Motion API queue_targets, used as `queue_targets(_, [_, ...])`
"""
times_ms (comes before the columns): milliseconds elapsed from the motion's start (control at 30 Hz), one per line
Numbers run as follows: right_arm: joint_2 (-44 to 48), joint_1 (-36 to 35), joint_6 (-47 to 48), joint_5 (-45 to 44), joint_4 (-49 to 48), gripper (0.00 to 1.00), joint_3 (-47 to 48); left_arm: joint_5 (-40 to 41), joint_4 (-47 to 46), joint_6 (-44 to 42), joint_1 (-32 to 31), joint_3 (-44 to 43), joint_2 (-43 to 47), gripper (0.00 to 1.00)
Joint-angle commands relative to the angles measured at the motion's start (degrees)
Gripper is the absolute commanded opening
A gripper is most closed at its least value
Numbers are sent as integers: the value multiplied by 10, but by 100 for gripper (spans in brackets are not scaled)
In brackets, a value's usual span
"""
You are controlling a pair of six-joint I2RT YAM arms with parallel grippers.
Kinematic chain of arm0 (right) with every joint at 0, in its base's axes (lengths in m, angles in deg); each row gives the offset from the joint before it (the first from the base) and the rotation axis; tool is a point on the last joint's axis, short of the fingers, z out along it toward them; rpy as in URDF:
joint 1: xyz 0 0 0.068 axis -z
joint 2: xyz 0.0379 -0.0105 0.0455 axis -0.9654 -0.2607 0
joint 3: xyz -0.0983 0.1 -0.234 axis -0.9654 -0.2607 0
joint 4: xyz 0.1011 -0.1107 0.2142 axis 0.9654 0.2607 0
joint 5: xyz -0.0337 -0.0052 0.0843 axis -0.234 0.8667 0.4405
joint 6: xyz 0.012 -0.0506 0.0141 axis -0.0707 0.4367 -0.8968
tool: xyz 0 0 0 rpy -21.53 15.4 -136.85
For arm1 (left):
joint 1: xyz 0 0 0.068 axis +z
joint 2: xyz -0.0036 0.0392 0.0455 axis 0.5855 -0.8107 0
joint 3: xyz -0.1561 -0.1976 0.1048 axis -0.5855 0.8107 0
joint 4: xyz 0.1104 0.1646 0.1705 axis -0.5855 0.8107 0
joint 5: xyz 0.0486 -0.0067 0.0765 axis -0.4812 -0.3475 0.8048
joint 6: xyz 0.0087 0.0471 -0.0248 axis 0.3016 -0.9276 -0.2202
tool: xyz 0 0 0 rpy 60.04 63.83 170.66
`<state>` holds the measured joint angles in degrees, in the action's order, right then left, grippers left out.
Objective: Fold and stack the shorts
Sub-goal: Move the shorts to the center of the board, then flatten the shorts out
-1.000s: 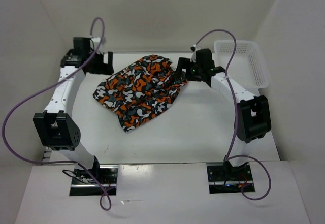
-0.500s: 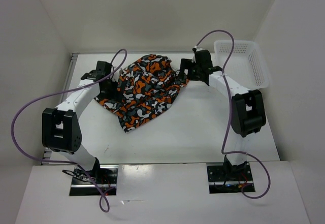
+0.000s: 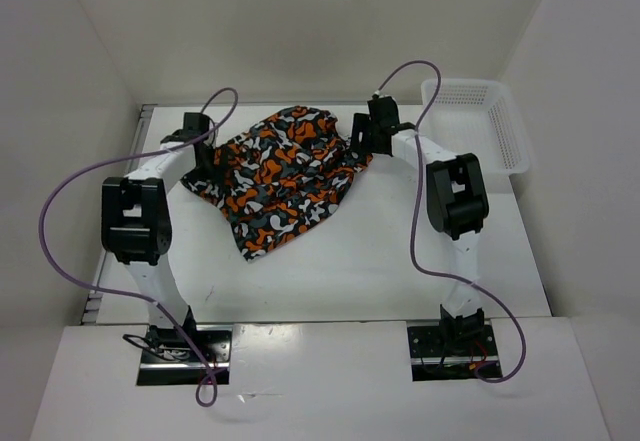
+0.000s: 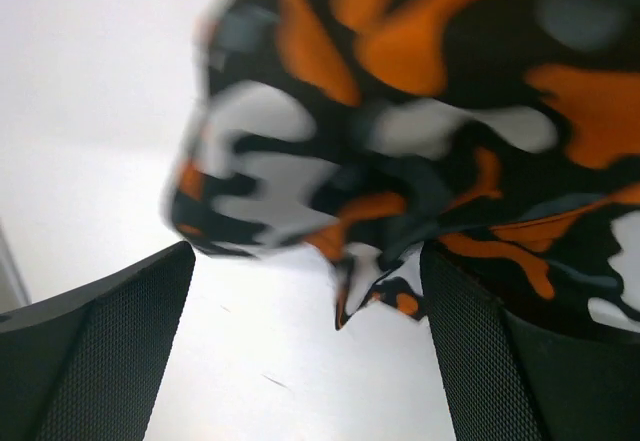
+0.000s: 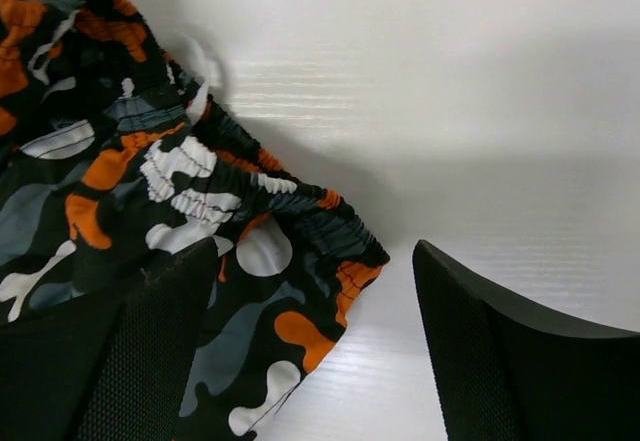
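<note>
The top external camera looks down from above the near edge onto the whole tabletop [image 3: 400, 251]. The 2 wrist cameras sit close, sharing the shorts [image 3: 285, 176] with it.

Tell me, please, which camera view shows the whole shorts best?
The top external view: only there the shorts appear whole, lying crumpled on the table. The left wrist view shows only a blurred edge of them, very near. The right wrist view shows one corner with a gathered band, sharp but partial.
</note>
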<state>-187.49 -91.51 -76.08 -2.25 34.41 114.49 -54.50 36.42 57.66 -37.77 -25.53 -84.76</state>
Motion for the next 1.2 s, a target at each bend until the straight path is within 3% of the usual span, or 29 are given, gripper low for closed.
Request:
queue_targets(0, [-22, -1, -13, -22, -9, 83, 28, 29, -21, -2, 25, -39, -18, 100])
queue_targets(167, [-42, -1, -8, 0, -9, 70, 28, -11, -13, -2, 45, -80, -48, 100])
queue_targets(333, [-42, -6, -8, 43, -9, 51, 9, -43, -7, -2, 45, -111, -105, 100])
queue_targets(367, [-42, -6, -8, 43, -9, 48, 9, -51, 0, -2, 50, -117, -111, 95])
queue_targets(400, [-42, -11, -8, 50, -9, 42, 2, -62, 0, -2, 50, -122, -118, 78])
queue_targets(500, [-31, -11, 5, 56, -9, 26, -11, -116, 13, -2, 61, -141, -130, 56])
queue_targets(533, [-25, -11, 14, 56, -9, 15, -17, -133, 20, -2, 62, -149, -130, 39])
queue_targets(600, [-6, -11, 29, 62, -14, 3, -30, -133, 20, -2, 62, -156, -137, 16])
queue_targets(633, [6, -11, 54, 68, -14, 0, -36, -133, 20, -2, 62, -171, -137, 0])
queue_targets(667, [20, -11, 73, 68, -14, 0, -55, -125, 20, -2, 62, -183, -137, 0])
queue_targets(800, [136, 21, 122, 126, 40, 0, -148, -93, -6, -2, 62, -287, -148, 0])
queue_targets(933, [233, 26, 206, 244, 122, 0, -269, -87, 1, -2, 62, -480, -218, 0])
queue_targets(967, [248, 26, 206, 255, 133, 0, -284, -87, 17, -2, 62, -563, -236, 0])
queue_targets(1000, [273, 26, 206, 265, 139, 0, -309, -87, 27, -2, 62, -611, -252, 6])
queue_targets(1033, [283, 26, 213, 280, 144, 0, -318, -94, 39, -2, 55, -657, -291, 15])
queue_targets(1067, [290, 26, 213, 280, 144, 0, -325, -94, 68, -2, 55, -704, -310, 31])
queue_targets(1100, [296, 26, 221, 280, 144, 0, -330, -94, 81, -2, 48, -785, -327, 75])
queue_targets(1167, [307, 26, 240, 273, 150, 0, -337, -100, 126, -2, 39, -837, -360, 98])
